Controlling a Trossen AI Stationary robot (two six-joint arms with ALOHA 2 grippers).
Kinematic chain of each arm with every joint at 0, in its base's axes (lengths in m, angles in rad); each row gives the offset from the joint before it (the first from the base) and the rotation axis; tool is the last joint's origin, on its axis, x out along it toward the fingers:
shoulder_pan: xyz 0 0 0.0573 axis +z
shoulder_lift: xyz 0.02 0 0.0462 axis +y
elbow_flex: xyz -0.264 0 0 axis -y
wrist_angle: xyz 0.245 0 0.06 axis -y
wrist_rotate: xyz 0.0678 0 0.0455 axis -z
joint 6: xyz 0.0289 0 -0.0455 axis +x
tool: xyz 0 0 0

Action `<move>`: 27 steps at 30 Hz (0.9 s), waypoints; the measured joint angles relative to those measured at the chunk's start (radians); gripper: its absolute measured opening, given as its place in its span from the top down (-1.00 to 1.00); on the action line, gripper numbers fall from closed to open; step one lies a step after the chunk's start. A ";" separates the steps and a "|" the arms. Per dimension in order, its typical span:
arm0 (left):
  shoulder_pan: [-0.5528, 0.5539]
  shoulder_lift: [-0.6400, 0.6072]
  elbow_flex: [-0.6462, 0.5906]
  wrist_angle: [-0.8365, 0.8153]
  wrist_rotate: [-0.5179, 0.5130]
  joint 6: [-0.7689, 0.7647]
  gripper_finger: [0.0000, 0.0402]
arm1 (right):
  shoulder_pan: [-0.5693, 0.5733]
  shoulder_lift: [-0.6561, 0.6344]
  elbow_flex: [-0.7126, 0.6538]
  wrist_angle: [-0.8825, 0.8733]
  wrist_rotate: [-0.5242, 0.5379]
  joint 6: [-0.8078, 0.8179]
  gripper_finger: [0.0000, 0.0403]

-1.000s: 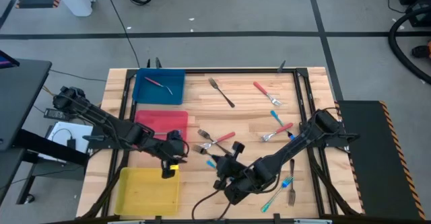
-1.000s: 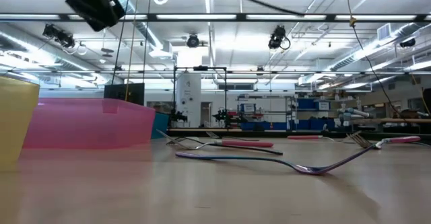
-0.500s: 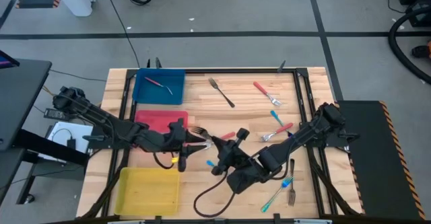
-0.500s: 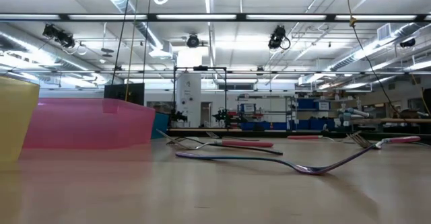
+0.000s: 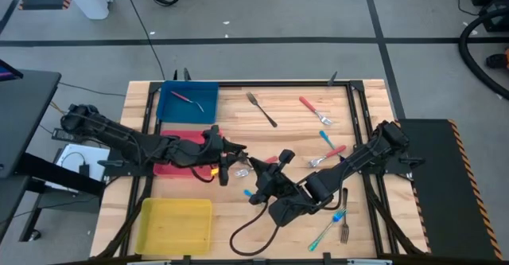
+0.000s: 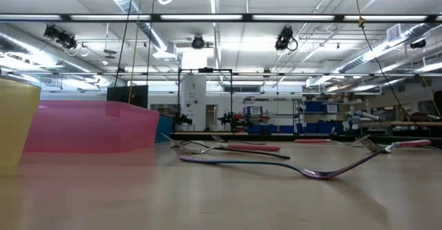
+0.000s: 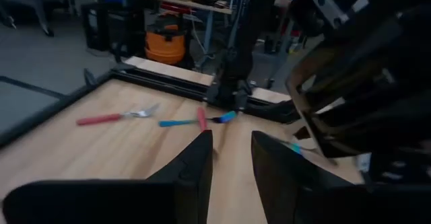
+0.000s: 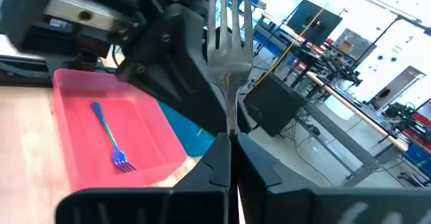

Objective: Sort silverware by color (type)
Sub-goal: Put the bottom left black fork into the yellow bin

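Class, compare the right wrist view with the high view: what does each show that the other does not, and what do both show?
Only the right wrist view: the right end effector shut on a metal fork, tines up, and an iridescent fork lying inside the pink bin.
Only the high view: the red-handled fork in the blue bin, the yellow bin, and loose forks scattered on the table.
Both: the blue bin, the pink bin and the left arm beside it.
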 joint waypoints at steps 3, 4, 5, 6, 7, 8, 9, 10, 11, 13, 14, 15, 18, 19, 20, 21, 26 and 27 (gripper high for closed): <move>0.000 0.000 0.000 -0.005 0.002 0.006 0.49 | -0.010 0.000 0.000 -0.005 0.002 0.000 0.94; -0.002 0.000 0.000 -0.004 0.009 0.007 0.49 | -0.012 0.000 0.000 -0.008 0.005 0.000 0.94; -0.004 0.000 0.000 -0.004 0.026 0.012 0.49 | -0.013 0.000 0.000 -0.010 0.011 0.000 0.94; -0.006 0.000 0.000 -0.003 0.042 0.018 0.49 | -0.013 0.000 0.000 -0.010 0.017 -0.003 0.94; -0.009 0.000 0.000 -0.001 0.050 0.026 0.49 | -0.012 0.000 0.000 -0.009 0.017 -0.007 0.94; -0.014 0.000 0.000 0.005 0.052 0.033 0.49 | -0.011 0.000 0.000 -0.009 0.017 -0.007 0.93; -0.019 0.000 0.000 0.012 0.053 0.038 0.49 | -0.011 0.001 0.000 -0.010 0.017 -0.006 0.93; -0.021 0.000 0.000 0.020 0.054 0.041 0.49 | -0.010 0.001 0.000 -0.010 0.016 -0.001 0.93; -0.023 0.000 0.000 0.025 0.055 0.041 0.49 | -0.009 0.001 0.000 -0.010 0.013 0.005 0.93; -0.024 0.000 0.000 0.031 0.056 0.042 0.49 | -0.005 0.001 0.000 -0.010 0.007 0.015 0.93; -0.023 0.000 0.000 0.034 0.056 0.049 0.49 | -0.004 0.001 0.000 -0.010 0.007 0.018 0.93; -0.022 0.000 0.000 0.039 0.055 0.054 0.49 | -0.002 0.001 0.000 -0.010 0.007 0.022 0.93; -0.022 0.000 0.000 0.064 0.056 0.061 0.49 | 0.004 0.001 0.000 -0.010 0.006 0.035 0.93; -0.022 0.000 0.000 0.073 0.056 0.064 0.49 | 0.004 0.001 0.000 -0.009 -0.001 0.037 0.93; -0.021 0.000 0.000 0.081 0.056 0.068 0.49 | 0.004 0.001 0.000 -0.008 -0.012 0.039 0.93; -0.017 0.000 -0.001 0.099 0.056 0.075 0.49 | 0.004 0.001 0.000 -0.009 -0.024 0.044 0.93; 0.002 -0.001 -0.001 0.143 0.056 0.087 0.49 | -0.004 0.003 0.000 -0.008 -0.037 0.054 0.93; 0.005 -0.001 -0.001 0.148 0.055 0.090 0.49 | -0.007 0.003 0.000 -0.007 -0.048 0.054 0.93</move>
